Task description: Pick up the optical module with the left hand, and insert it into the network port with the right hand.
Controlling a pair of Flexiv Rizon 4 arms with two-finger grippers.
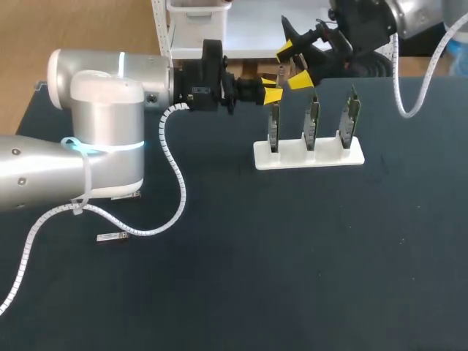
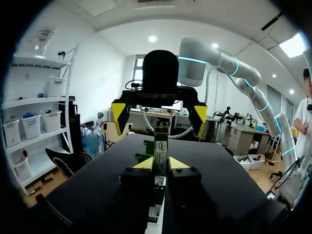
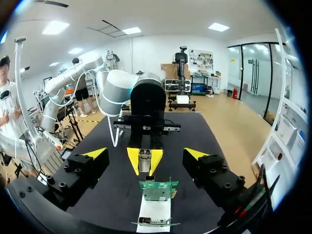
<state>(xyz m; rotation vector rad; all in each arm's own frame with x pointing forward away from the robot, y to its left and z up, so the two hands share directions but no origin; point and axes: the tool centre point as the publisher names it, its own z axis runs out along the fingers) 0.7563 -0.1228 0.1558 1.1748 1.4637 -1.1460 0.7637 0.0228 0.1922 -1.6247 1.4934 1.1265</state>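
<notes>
My left gripper (image 1: 272,93) is shut on a small silver optical module (image 1: 281,72), held above the back of the table, just behind the card rack. In the left wrist view the module (image 2: 161,141) stands up between the yellow tips. My right gripper (image 1: 293,66) faces it, open, with a fingertip on either side of the module and not touching it. From the right wrist view the module (image 3: 144,160) sits straight ahead, between my wide-open right fingers (image 3: 95,154). Below it stands a green network card (image 3: 158,190) with its port.
A white rack (image 1: 308,155) holds three upright green network cards (image 1: 312,117) at the table's back right. A second silver module (image 1: 111,237) lies on the dark mat at the front left, beside the left arm's white cable (image 1: 175,183).
</notes>
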